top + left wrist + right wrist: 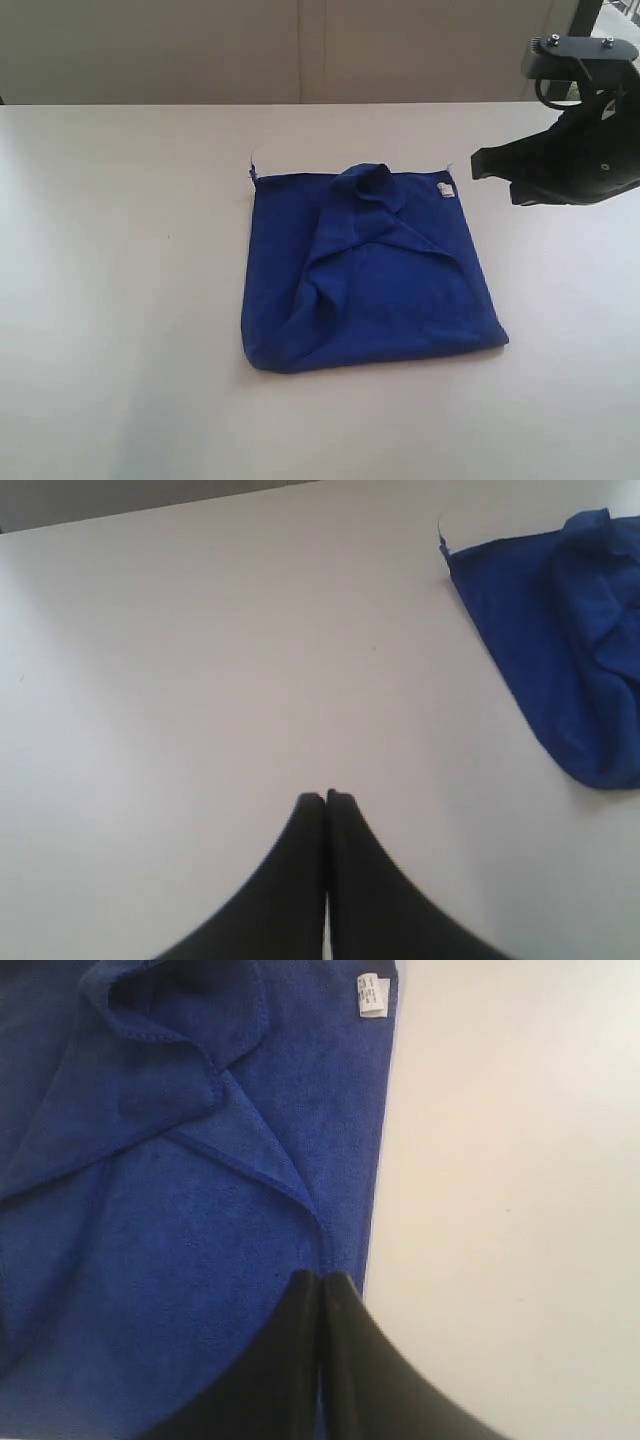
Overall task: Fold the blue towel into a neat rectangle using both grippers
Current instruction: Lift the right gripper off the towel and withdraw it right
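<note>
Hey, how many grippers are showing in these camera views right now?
2. The left gripper is over the table beside the blue towel, shown only by its wrist camera; the right gripper is by the towel's right edge.

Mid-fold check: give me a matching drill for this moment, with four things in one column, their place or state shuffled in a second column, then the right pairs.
Things:
1. blue towel
2. left gripper
3. right gripper
4. white label

Place or state:
A. jaws shut, by the towel's labelled side
B. sewn at a corner of the towel
C. rumpled, one flap bunched up, lying on the table
D. jaws shut, over bare table, away from the towel

Pairs: 1-C; 2-D; 3-A; 4-B
</note>
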